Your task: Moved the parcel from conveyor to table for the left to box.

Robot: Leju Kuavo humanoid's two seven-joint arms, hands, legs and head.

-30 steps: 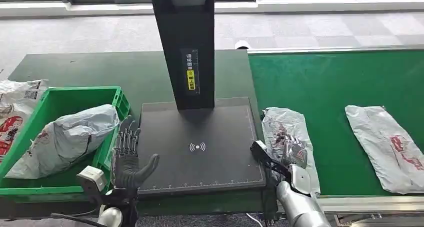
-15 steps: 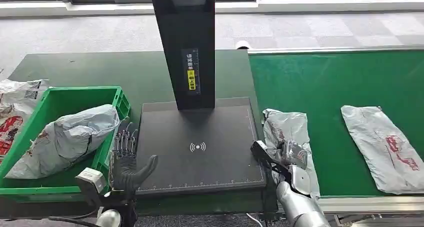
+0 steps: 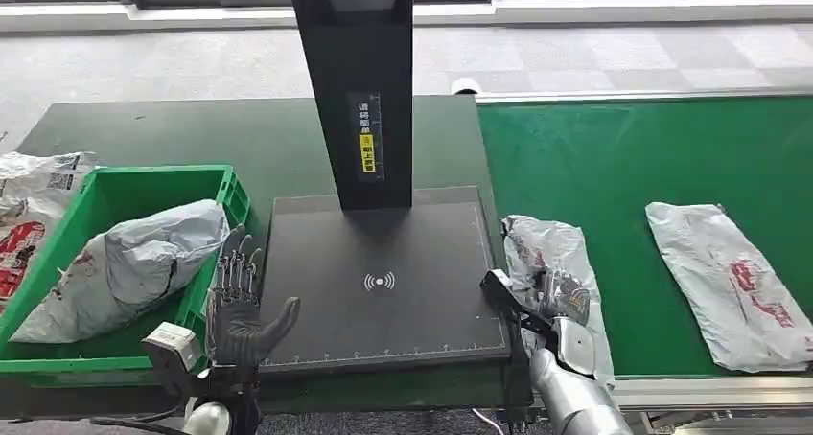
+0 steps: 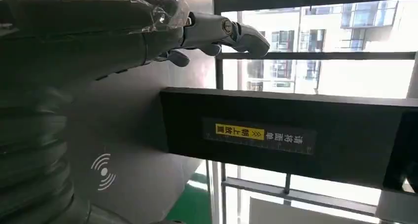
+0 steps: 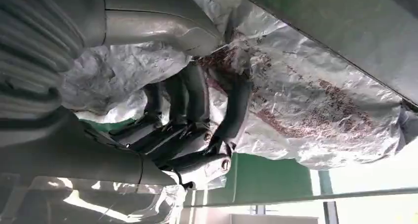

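A crumpled grey parcel (image 3: pixel 546 248) with red print lies at the conveyor's near left end, beside the black scanner plate (image 3: pixel 383 282). My right hand (image 3: pixel 564 296) rests on the parcel's near part. In the right wrist view its fingers (image 5: pixel 197 105) curl into the parcel's plastic (image 5: pixel 320 100), with the thumb pressed in from the other side. My left hand (image 3: pixel 240 306) stands upright and open at the plate's front left corner, next to the green bin (image 3: pixel 144 173). It holds nothing, and its fingers (image 4: pixel 231 31) are spread.
A second grey parcel (image 3: pixel 729 282) lies further right on the green conveyor belt (image 3: pixel 623 157). The bin holds a bulky grey parcel (image 3: pixel 134 263), and more parcels (image 3: pixel 29 215) lie left of it. A black column (image 3: pixel 355 90) rises from the back of the plate.
The second parcel has drifted left along the belt. The near parcel has bunched up slightly under my right hand. My left hand has sunk a little toward the front edge.
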